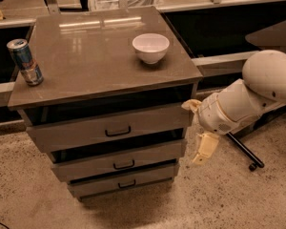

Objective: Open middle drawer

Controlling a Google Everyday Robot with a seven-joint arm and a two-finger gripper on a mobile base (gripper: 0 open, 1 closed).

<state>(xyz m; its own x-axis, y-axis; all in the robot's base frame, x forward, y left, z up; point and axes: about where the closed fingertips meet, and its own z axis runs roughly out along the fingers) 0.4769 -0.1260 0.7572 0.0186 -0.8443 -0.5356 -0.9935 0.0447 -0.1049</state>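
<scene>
Here, gripper (198,128), fingers apart, just beside the right end of the middle drawer (152,156)

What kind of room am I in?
Probably an office or lab test area: speckled floor, drawer cabinet, chair caster base. The claw hangs right of the middle drawer.

The gripper (199,132) hangs just beside the desk's (86,56) right edge, level with the middle drawer (95,162) and apart from its black handle (124,165). A white bowl (150,47) and a can (25,61) stand on the desk.
</scene>
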